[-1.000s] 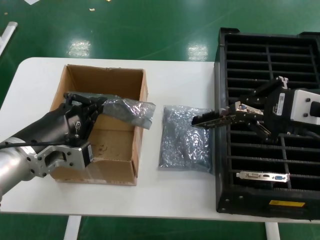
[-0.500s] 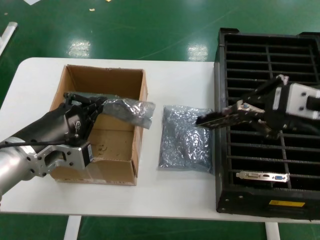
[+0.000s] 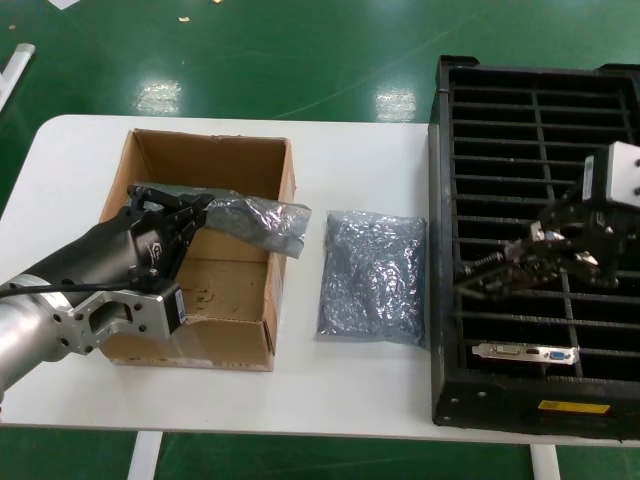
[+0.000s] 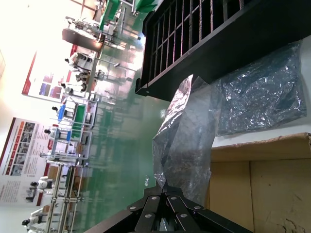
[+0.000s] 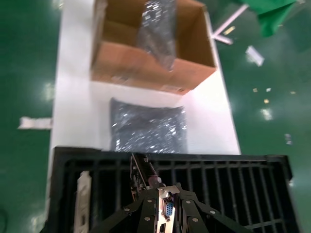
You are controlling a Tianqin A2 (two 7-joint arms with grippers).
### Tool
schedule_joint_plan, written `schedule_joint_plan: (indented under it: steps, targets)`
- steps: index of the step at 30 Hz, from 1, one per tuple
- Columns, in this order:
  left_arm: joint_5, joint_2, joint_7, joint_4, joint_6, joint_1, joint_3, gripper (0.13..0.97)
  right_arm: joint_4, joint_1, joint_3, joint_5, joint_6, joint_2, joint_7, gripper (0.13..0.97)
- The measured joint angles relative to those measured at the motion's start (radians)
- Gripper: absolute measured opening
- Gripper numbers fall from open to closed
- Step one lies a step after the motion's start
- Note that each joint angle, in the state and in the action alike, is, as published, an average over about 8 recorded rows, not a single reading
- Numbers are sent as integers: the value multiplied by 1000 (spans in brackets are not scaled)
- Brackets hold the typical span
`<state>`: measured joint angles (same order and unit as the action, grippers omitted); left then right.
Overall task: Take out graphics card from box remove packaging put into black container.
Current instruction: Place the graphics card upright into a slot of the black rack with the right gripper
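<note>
Over black container, graphics card in right hand

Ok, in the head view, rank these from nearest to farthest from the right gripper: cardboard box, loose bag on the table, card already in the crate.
From the right gripper, over the black container:
1. Slotted card, just toward the front rim.
2. Loose bag, on the table to the robot's left.
3. Box, farthest left.
</note>
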<state>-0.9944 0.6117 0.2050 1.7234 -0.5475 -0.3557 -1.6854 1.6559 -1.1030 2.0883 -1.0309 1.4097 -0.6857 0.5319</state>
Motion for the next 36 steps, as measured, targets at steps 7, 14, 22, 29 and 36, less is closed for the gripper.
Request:
schedule_joint_plan:
  steps: [7,14,22,29,36]
  targets:
    - [0,0,0,0,0,0,0,138,11,-22,28,-6,58,-8,-19,183]
    - [0,0,0,0,0,0,0,138,14,-31,47,12,70,-13,-38,183]
    - [0,0,0,0,0,0,0,138,1,-32,65,28,74,-12,-63,183]
    - [0,0,0,0,0,0,0,138,-19,-39,75,45,65,-6,-86,183]
    - [0,0,0,0,0,0,0,138,-34,-46,87,61,63,-3,-108,183]
